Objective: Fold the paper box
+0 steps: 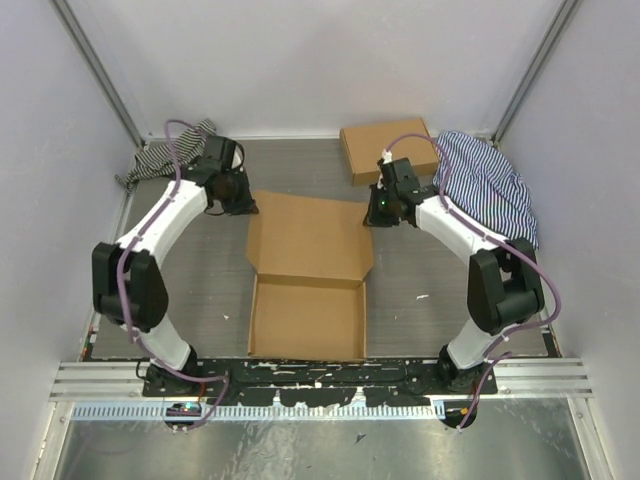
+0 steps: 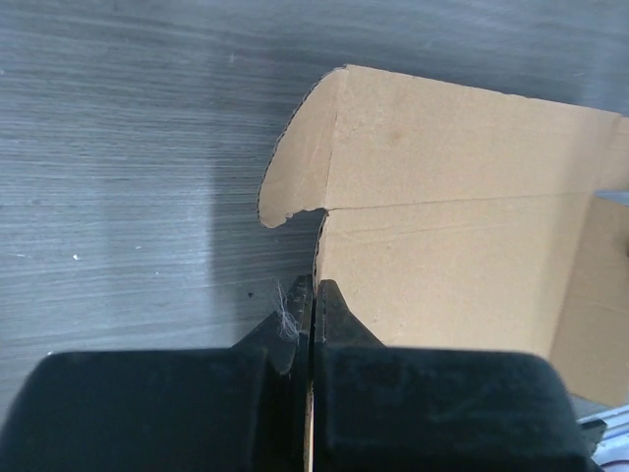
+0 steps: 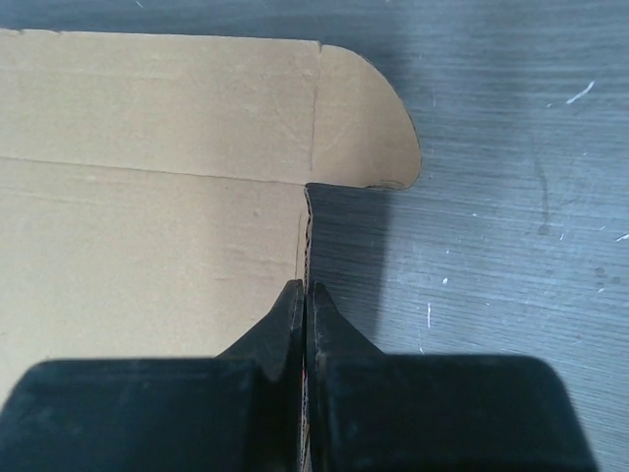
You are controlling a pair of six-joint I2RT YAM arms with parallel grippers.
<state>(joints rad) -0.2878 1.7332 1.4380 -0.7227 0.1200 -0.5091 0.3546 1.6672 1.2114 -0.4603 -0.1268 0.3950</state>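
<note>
The paper box (image 1: 310, 250) lies in the middle of the grey bench (image 1: 200, 290), between the two arms. Its shallow tray (image 1: 305, 322) is on the side near the arm bases, with its walls standing up. The lid (image 1: 312, 232) is open and stretches away from the tray toward the far side.

The left pincer (image 1: 243, 200) is at the far left corner of the lid. In its wrist view the left pincer (image 2: 314, 285) is clenched, and the thin edge of the cardboard runs straight in between the two black fingers (image 2: 334, 315). Just beyond them a rounded ear flap (image 2: 295, 167) stands out from the lid.

The right pincer (image 1: 380, 212) is at the far right corner. Seen from its wrist, the right pincer (image 3: 306, 287) is clenched too, and it seems to grasp the lid edge in the same way, beside another rounded flap (image 3: 364, 128).

Behind the right arm a flat brown box (image 1: 385, 150) lies on the bench, next to a striped cloth (image 1: 490, 180). A second striped cloth (image 1: 165, 160) is in the far left corner.
</note>
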